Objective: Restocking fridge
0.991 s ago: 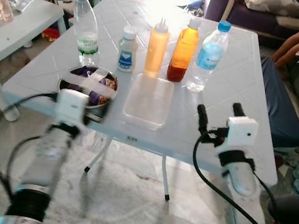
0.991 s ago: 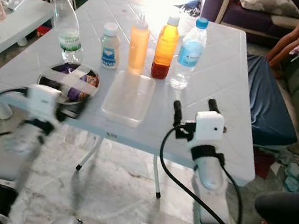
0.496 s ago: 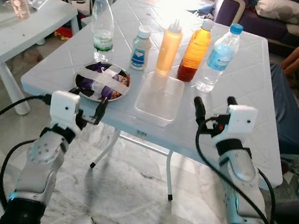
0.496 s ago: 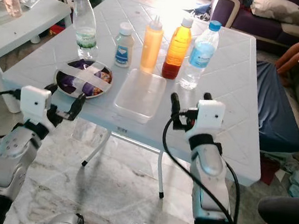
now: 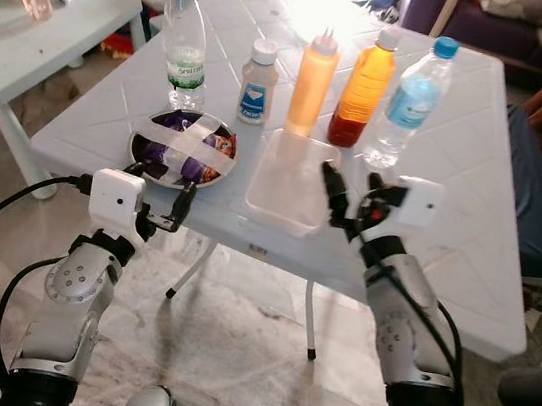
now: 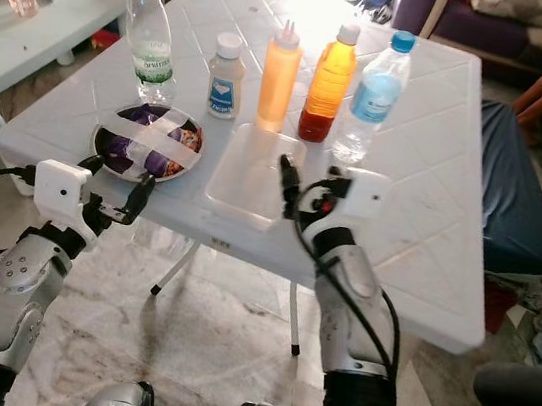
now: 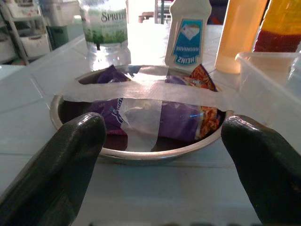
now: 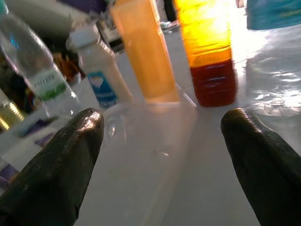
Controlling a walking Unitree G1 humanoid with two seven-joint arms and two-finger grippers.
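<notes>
Snacks [image 7: 164,117] half hidden under tape [image 7: 141,92]

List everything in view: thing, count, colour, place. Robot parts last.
Folding table: 1, white, ahead.
Spritzer bottle: 1, clear, teal cap, back left.
Mayonnaise bottle: 1, white, right of it.
Squeeze bottle: 1, orange, centre.
Amber bottle: 1, orange over red, next right.
Water bottle: 1, clear, blue label, far right.
Taped bowl: 1, metal, purple packets, front left.
Plastic tub: 1, clear, front centre.
Side table: 1, white, left.
Left gripper: jaws open, before bowl.
Right gripper: jaws open, at tub.
</notes>
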